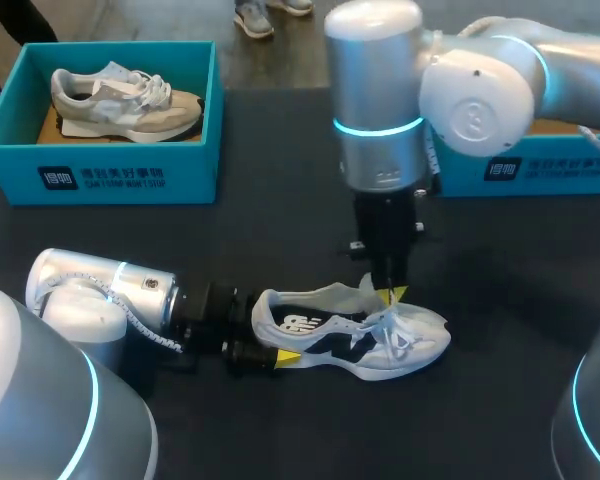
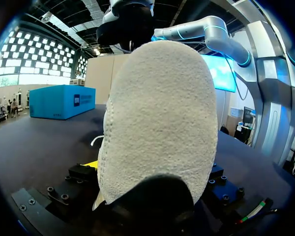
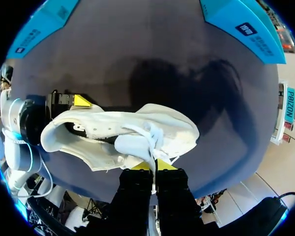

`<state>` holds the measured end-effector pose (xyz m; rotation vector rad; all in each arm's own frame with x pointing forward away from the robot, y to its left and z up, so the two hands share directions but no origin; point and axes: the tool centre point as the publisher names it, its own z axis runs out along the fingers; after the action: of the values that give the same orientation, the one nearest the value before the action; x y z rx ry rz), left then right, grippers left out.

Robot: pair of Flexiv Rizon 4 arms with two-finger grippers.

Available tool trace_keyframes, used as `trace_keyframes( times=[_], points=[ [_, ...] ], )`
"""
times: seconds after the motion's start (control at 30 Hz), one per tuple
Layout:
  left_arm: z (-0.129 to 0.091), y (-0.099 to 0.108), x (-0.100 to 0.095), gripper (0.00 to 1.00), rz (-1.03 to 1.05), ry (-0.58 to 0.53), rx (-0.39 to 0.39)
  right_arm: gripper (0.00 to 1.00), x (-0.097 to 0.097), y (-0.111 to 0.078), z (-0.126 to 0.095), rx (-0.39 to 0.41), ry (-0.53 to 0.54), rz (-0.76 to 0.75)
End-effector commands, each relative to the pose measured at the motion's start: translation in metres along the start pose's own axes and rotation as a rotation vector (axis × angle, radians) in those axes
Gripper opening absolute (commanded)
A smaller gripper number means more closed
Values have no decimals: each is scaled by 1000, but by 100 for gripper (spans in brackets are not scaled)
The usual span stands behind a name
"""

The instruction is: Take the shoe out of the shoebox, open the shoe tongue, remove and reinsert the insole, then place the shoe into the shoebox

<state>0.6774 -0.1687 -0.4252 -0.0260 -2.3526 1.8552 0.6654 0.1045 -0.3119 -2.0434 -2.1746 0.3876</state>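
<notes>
Shoeboxes number two, both teal, both at the far side of the dark surface point(image 1: 280, 230). The left shoebox point(image 1: 130, 175) stands open and whole in the head view, with a dark square mark and a line of dark print on its front wall. One grey and beige shoe point(image 1: 125, 100) lies inside it. Arms number two as well. My left arm comes in low from the left, lying almost flat along the surface. The left pincer point(image 1: 268, 330) is clamped on the heel of the white shoe point(image 1: 350, 335). Only one yellow fingertip point(image 1: 288, 357) shows, pressed against the sole side, and in the left wrist view the white heel fills the space between the fingers. That white shoe, the second of the two shoes, stands on its sole on the surface near the middle, outside both boxes. Its toe points right, its laces are loose, and there is a dark logo on its flank. My right arm hangs straight down over the shoe. The right pincer point(image 1: 393, 293) is nearly closed, its two yellow tips nipping a thin white edge of the tongue point(image 1: 368, 293), which stands up from the shoe. The right shoebox point(image 1: 550, 170) sits behind that arm, mostly hidden, showing the same kind of mark and print.
</notes>
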Motion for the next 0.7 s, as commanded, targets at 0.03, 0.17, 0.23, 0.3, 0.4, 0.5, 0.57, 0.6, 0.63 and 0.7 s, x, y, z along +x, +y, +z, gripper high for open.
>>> trace_keyframes(
  times=[0.03,0.17,0.23,0.3,0.4,0.5,0.57,0.6,0.63,0.7],
  points=[
    [3,3,1,0,0,-1,-2,0,-21,-3,5,-15,281,-39],
    [3,3,1,0,0,-1,-2,0,-28,-1,8,-25,355,-86],
    [3,3,1,0,0,-1,-2,0,-31,-1,10,-25,375,-93],
    [3,3,1,0,0,-1,-2,0,-35,-2,10,-25,398,-100],
    [3,3,1,0,0,-1,-2,0,-41,-3,13,-24,431,-113],
    [3,3,1,0,0,-1,-2,0,-48,-5,17,-26,450,-116],
    [3,3,1,0,0,-1,-2,0,-52,-6,20,-29,473,-122],
    [3,3,1,0,0,-1,-2,0,-53,-7,21,-26,477,-125],
    [3,3,1,0,0,-1,-2,0,-54,-7,22,-25,484,-125],
    [3,3,1,0,0,-1,-2,0,-55,-7,24,-26,500,-130]
  ],
)
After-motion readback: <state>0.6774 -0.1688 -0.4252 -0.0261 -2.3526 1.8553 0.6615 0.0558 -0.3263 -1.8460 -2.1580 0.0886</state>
